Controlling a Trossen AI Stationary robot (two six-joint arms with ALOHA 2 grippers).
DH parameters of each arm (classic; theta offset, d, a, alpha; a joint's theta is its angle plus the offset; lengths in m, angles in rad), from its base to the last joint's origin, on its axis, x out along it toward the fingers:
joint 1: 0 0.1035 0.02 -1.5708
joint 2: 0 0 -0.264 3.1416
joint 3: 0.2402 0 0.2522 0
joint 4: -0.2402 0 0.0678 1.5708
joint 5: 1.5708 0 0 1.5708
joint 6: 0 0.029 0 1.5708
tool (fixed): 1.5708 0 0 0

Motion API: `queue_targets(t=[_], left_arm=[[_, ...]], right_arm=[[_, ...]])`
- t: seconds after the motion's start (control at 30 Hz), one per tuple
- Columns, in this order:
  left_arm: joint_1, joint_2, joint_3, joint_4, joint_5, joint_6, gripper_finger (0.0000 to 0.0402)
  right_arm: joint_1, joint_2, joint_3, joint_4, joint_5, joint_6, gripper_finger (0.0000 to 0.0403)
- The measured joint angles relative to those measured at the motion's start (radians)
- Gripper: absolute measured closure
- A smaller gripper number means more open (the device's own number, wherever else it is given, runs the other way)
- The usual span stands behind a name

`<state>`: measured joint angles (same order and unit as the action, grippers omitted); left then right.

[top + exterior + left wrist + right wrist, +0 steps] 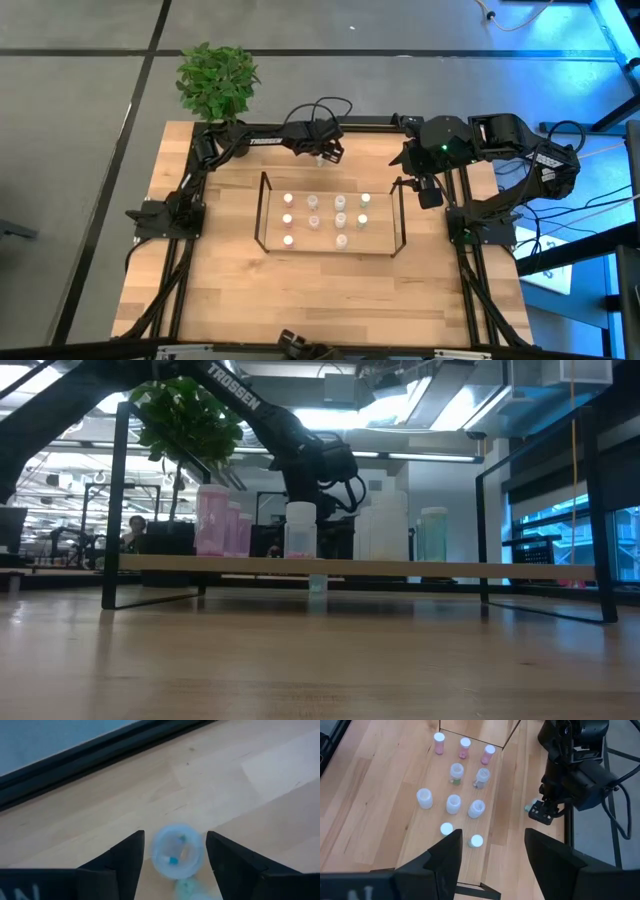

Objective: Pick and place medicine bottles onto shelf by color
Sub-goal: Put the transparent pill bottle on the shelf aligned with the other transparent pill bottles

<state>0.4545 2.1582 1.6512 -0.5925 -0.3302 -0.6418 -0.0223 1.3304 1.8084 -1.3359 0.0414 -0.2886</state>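
Desk [330, 290] carries the shelf [265, 215] at centre, with about a dozen sorted bottles [314, 202] on its board. Left gripper [173, 854] sits at the far edge behind the shelf, fingers part open, straddling a clear bottle [177, 851] with no contact visible. Risk: an off-centre close tips the bottle or knocks it away. Right gripper [491, 847] hovers part open and empty over the shelf's right end.
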Motion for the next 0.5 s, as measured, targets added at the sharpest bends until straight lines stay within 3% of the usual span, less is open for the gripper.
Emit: queue_targets(t=[0.5], left_arm=[[-0.004, 0.000, 0.001, 0.025, 0.002, 0.022, 0.0197]], right_arm=[[0.000, 0.000, 0.000, 0.000, 0.000, 0.000, 0.0186]])
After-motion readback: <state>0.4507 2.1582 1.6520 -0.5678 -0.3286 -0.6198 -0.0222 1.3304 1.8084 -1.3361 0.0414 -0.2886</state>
